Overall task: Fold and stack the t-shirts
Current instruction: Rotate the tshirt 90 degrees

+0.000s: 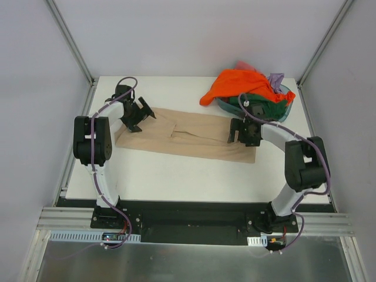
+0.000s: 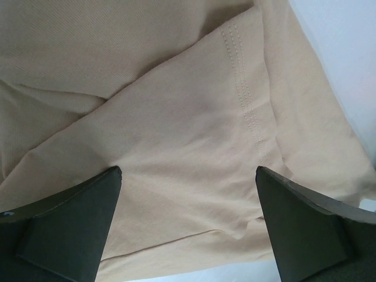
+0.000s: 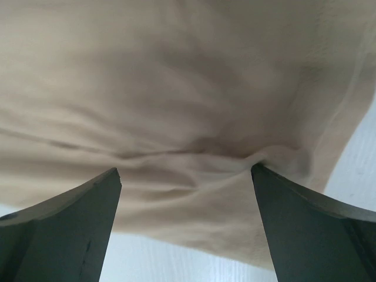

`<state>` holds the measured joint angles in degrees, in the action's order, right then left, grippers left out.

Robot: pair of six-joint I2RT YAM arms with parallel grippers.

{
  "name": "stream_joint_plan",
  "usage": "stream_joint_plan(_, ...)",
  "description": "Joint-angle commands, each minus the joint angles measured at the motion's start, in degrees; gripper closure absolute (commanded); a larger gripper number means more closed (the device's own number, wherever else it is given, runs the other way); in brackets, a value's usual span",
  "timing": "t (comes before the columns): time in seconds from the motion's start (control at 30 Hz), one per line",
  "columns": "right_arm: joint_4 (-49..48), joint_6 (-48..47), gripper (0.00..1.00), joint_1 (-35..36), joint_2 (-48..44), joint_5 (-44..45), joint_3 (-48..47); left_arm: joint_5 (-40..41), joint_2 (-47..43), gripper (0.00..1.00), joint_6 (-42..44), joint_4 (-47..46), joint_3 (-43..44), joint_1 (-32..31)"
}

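Across the middle of the desk [image 1: 176,176], a tan shirt [image 1: 188,136] is laid out flat as a long, loosely folded strip that runs from the left side towards the right. A stitched hem [image 2: 244,100] is seen on a folded-over flap in the left wrist view. In the right wrist view soft creases are seen, gathered towards the tip of one finger [image 3: 305,229].

At the far right corner the other shirts are heaped together. An orange shirt [image 1: 241,85] is draped over the top and a dark green shirt [image 1: 264,103] is bunched below it. A lilac shirt [image 1: 276,77] and a pinkish red shirt [image 1: 244,64] are partly shown at the back. The heap is held in a teal basin [image 1: 286,111], of which only parts of the rim are seen.

The left tool [image 1: 136,124] is held over the tan shirt's left end, with its jaws spread wide and nothing pinched. The right tool [image 1: 238,132] is held over the shirt's right part. It is likewise spread wide, with cloth lying under the gap but not gripped.
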<state>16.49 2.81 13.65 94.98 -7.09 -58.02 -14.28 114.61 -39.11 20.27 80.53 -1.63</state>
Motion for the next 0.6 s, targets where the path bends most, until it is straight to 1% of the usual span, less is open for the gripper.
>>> stream_joint_plan(0.0, 8.09, 1.49, 0.04, -0.46, 6.78, 13.48, -8.76, 4.96, 2.29, 0.01, 2.11, 2.49, -0.11, 1.19)
stream_joint_plan(0.07, 10.66, 2.55, 0.04, -1.08, 8.2, 14.48, -8.61, 5.4, 2.55, 0.01, 2.11, 2.75, -0.02, 1.19)
stream_joint_plan(0.1, 10.49, 2.81, 0.04, -1.34, 8.12, 13.95, -7.64, 5.41, 2.55, 0.01, 2.02, 2.76, 0.15, 2.41)
stream_joint_plan(0.17, 9.88, 2.64, 0.04, -1.34, 7.24, 11.85, -5.89, 5.41, 3.08, 0.01, 1.85, 2.93, 0.5, 2.68)
stream_joint_plan(0.23, 8.22, 2.9, 0.04, -1.17, 5.49, 8.61, -3.78, 4.88, 3.43, 0.01, 1.67, 3.02, 1.2, 2.86)
stream_joint_plan(0.33, 4.26, 3.95, 0.04, 0.32, 1.36, 1.23, 1.57, 4.18, 4.57, 0.01, 1.32, 3.02, 3.39, 2.86)
stream_joint_plan(0.43, 3.11, 6.85, 0.04, 3.56, -3.3, -1.17, 7.46, 3.04, 7.2, 0.01, 0.09, 3.46, 8.31, 3.21)
stream_joint_plan(0.5, 3.28, 9.92, 0.04, 7.42, -6.55, -1.43, 11.07, 1.64, 9.57, 0.01, -0.61, 3.9, 12.79, 3.3)
stream_joint_plan(0.57, 3.81, 11.51, 0.04, 12.42, -9.18, -3.1, 13.97, -1.43, 12.73, 0.01, -2.1, 3.99, 17.62, 3.3)
